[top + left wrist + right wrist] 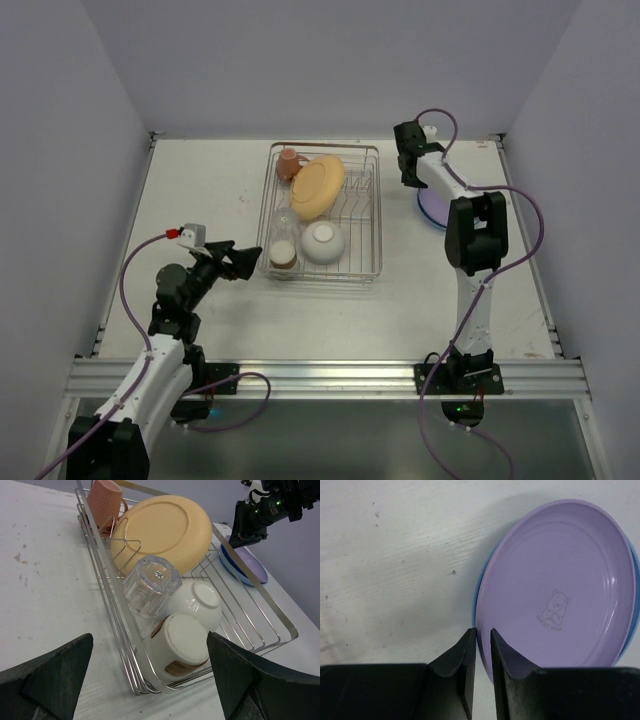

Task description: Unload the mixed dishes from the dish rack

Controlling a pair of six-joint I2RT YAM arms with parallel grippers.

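Lilac plate (555, 590) lies on blue plate (234, 570), on table (200, 200) right of dish rack (378, 200). Right gripper (481, 632) at its rim, jaws nearly closed, the rim between them. Best lift straight off, no dragging. Left gripper (248, 258) gapes wide before brown cup (282, 256).

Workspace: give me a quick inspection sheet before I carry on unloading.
Surface: white table, lightly scuffed.
Job's things: dish rack holds yellow-orange plate, salmon mug, clear glass, white bowl, brown cup; lilac plate lies on blue plate, right of the rack.
Clutter: nothing seen.
Grippers: left gripper fingers open, by the rack's near left corner; right gripper fingers nearly together at the lilac plate's rim, grip unclear.
Cables: purple cables loop off both arms, clear of the dishes.
Surroundings: pale walls on three sides; metal rail at the near edge.
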